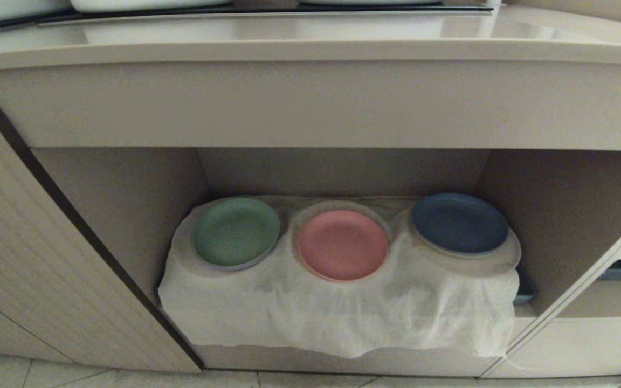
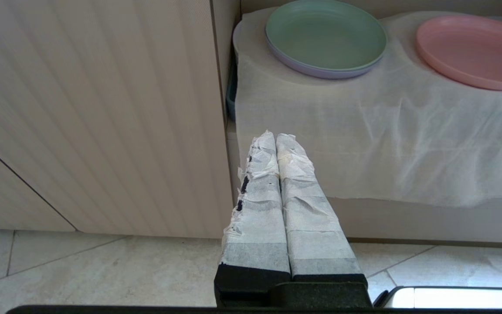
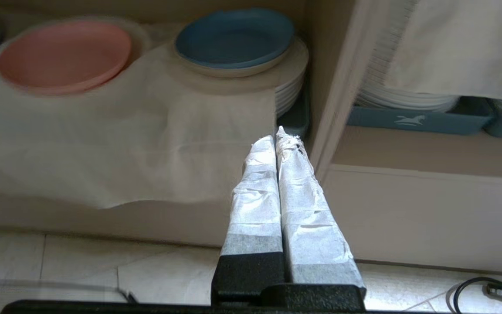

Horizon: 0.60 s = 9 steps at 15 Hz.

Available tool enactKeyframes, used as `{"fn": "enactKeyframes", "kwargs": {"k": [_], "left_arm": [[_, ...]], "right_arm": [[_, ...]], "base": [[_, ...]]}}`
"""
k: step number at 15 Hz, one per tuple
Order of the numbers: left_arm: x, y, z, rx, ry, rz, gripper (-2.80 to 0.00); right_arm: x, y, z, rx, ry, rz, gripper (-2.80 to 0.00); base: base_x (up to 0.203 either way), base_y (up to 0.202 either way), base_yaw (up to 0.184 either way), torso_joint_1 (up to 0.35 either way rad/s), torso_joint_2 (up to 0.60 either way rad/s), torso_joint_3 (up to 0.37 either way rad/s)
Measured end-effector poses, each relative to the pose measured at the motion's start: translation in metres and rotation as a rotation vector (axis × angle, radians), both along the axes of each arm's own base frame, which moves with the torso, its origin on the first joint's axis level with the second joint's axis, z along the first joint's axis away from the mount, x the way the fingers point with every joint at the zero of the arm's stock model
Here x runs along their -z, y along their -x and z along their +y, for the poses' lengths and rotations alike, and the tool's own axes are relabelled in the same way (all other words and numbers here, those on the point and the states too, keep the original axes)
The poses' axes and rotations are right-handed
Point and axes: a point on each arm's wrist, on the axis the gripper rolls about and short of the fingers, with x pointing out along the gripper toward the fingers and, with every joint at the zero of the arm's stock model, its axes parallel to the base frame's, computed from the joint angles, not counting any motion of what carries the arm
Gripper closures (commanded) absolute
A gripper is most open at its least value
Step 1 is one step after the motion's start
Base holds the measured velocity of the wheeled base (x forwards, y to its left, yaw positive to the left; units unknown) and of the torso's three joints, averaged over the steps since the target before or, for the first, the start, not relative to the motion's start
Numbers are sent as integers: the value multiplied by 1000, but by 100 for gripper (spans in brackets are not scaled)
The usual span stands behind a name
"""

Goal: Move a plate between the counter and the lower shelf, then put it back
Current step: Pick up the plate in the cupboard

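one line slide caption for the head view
Green plate, pink plate and blue plate sit in a row on the cloth-covered lower shelf.

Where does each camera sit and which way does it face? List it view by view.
Head view: from the head, looking down at the counter edge and the lower shelf with the green plate, pink plate and blue plate; no arm shows.
Left wrist view: behind the shut left gripper, facing the cloth, low over the floor.
Right wrist view: behind the shut right gripper, facing the shelf's divider wall.
Shared: the pink plate shows in all three.
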Motion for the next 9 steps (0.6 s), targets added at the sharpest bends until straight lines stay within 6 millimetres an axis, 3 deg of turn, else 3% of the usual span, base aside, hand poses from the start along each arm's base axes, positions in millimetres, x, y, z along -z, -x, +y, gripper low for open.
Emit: {"fn": "enactKeyframes", "kwargs": {"k": [9], "left_arm": [[0,0,0,0,1,0,0]], "right_arm": [[-28,-45,11,-382,31,168,0]], "base": [[0,0,0,0,0,0]]}}
